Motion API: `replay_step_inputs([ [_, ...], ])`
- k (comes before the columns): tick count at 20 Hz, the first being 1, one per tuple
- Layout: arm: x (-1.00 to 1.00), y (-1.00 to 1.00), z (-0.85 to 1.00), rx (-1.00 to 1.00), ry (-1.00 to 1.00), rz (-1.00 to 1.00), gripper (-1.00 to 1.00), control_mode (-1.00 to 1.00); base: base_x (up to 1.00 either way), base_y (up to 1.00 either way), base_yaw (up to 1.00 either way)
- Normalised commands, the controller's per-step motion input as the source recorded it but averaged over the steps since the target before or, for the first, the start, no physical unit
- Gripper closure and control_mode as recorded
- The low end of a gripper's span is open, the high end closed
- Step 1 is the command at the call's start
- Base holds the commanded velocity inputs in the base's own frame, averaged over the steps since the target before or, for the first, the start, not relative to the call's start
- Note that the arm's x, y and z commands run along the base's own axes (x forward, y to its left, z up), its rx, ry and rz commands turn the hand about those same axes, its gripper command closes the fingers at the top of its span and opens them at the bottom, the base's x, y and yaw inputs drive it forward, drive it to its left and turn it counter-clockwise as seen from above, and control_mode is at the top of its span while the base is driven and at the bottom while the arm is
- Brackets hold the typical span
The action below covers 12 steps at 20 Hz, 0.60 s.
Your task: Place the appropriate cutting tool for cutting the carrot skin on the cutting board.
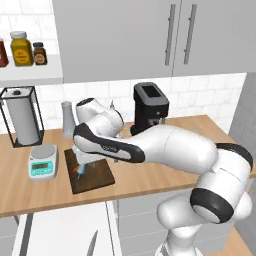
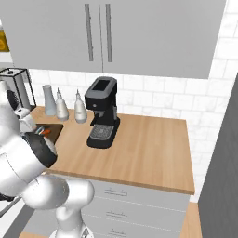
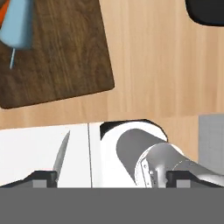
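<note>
The peeler (image 3: 18, 24) lies on the cutting board (image 1: 95, 176), beside the carrot (image 1: 78, 170). The kitchen scale (image 1: 43, 162) sits left of the board, the coffee machine (image 1: 150, 107) behind right.

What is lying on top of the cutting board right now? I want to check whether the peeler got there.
On the cutting board lie the light-blue peeler and, beside it, the orange carrot, both cut off by the hand view's edge. In the left base view the arm covers much of the board.

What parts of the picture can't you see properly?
- Peeler: hand view's top-left edge cuts off its head.
- Carrot: a sliver at that edge; in the left base view the arm hides most.
- Cutting board: arm covers its far part.
- Knife: handle cut off below.
</note>
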Motion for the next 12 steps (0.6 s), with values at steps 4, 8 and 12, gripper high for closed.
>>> replay_step_inputs([
  [4, -0.83, -1.0, 0.55, 0.04, 0.0, 0.15, -1.0, -1.0, 0.0, 0.0, 0.0],
  [8, -0.88, -1.0, 0.49, 0.02, 0.0, 0.2, -1.0, -1.0, 0.0, 0.0, 0.0],
  [12, -1.0, -0.84, 0.09, 0.0, -0.12, 0.2, -1.0, -1.0, 0.0, 0.0, 0.0],
])
